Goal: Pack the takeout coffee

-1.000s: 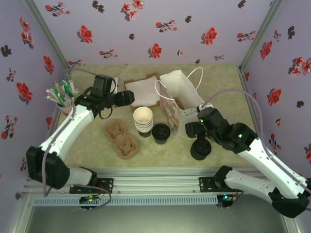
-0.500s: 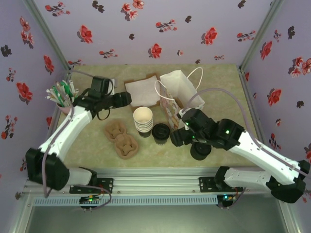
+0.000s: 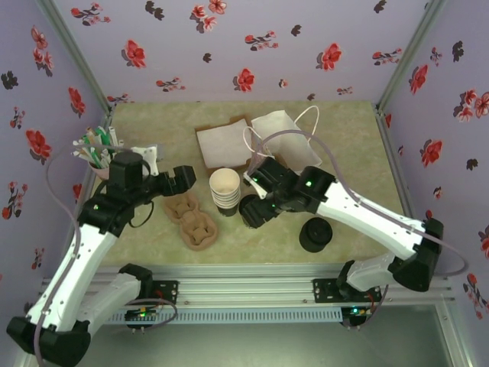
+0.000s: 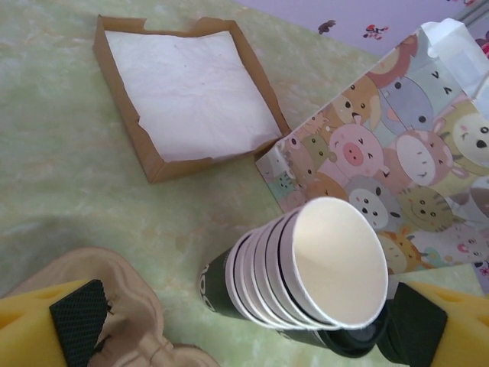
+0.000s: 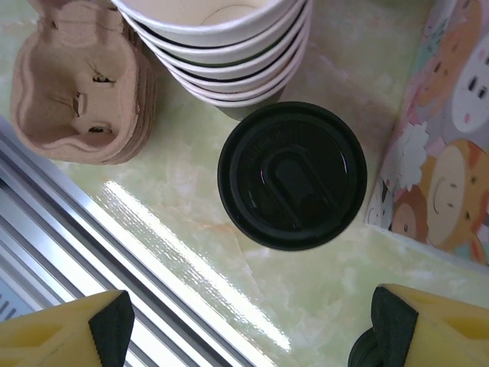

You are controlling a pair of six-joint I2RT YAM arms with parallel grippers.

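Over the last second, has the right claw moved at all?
Yes. The right claw swung left in the top view, away from the pile of black lids, and now hangs open over the lidded coffee cup.

Soft, even light is falling from above, leaving only faint shadows. A bright glare streak is running across the glossy pale-green marbled tabletop [image 5: 191, 264], and weak highlights are glinting on the round black plastic lid of the takeout coffee cup [image 5: 292, 174]. The wrist views' bottom corners are blurring slightly.
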